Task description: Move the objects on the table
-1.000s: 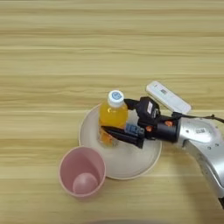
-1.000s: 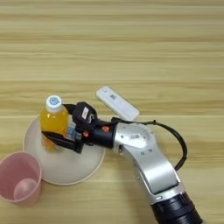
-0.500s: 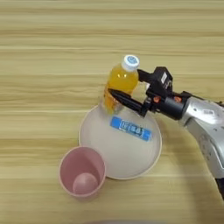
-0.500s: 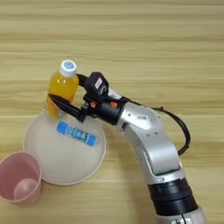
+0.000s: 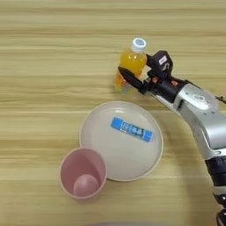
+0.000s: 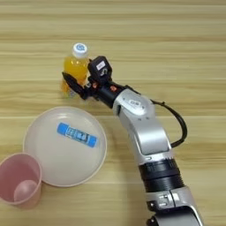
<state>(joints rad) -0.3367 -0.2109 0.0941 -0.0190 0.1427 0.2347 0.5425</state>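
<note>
The juice bottle (image 5: 130, 65), which a second earlier had stood on the plate (image 5: 95, 152) in the grip of the right gripper (image 6: 76, 84), had been carried off it to the far side and now hung slightly tilted above the bare bench (image 5: 44, 66), just beyond the plate's far rim, the black fingers pinching its lower body. That uncovered the blue tube (image 5: 131, 129) lying flat on the plate, with the pink cup (image 5: 83, 173) at the near-left rim, so one object looked all but relocated, pending release.

No print can be read on the blue tube (image 5: 132, 129) or bottle (image 5: 131, 64).
</note>
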